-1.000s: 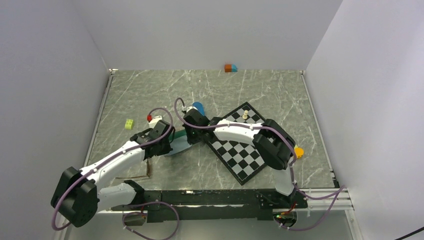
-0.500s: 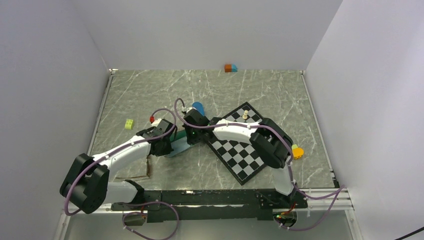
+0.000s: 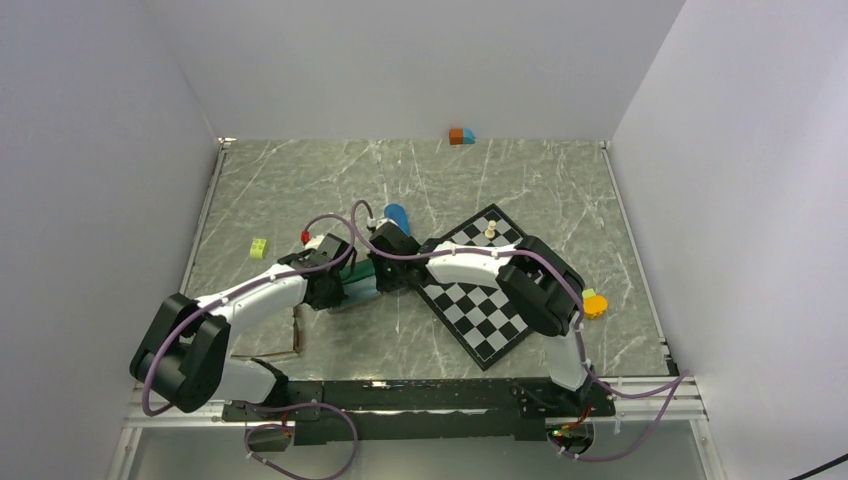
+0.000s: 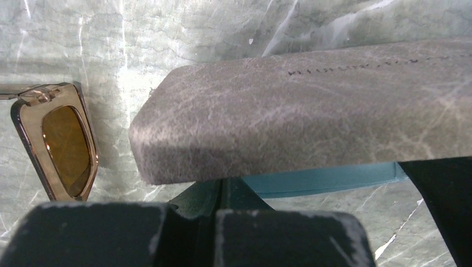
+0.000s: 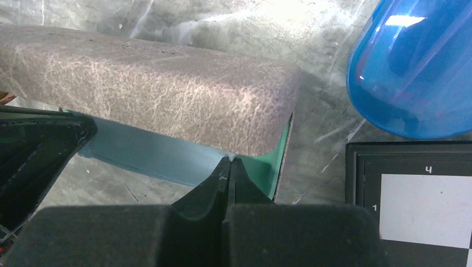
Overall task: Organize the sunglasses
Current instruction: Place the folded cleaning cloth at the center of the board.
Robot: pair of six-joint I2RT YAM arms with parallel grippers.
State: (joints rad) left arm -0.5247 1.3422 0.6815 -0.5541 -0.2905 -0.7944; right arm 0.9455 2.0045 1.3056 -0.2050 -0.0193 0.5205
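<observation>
The left fingers [image 4: 203,197] are clenched tip to tip under the grey case's [image 4: 311,111] near edge. The right fingers [image 5: 203,192] are clenched at its teal-lined corner. The brown sunglasses [image 4: 61,144] lie on bare tabletop [image 4: 83,44] just left of the case. The blue capsule case [image 5: 412,72] and the chessboard [image 5: 423,189] crowd its right end.

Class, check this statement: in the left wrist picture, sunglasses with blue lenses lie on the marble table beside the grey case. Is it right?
Not quite. The lenses are amber-brown, not blue. The left wrist view shows the sunglasses lying on the marble table beside the grey case, as stated.
</observation>
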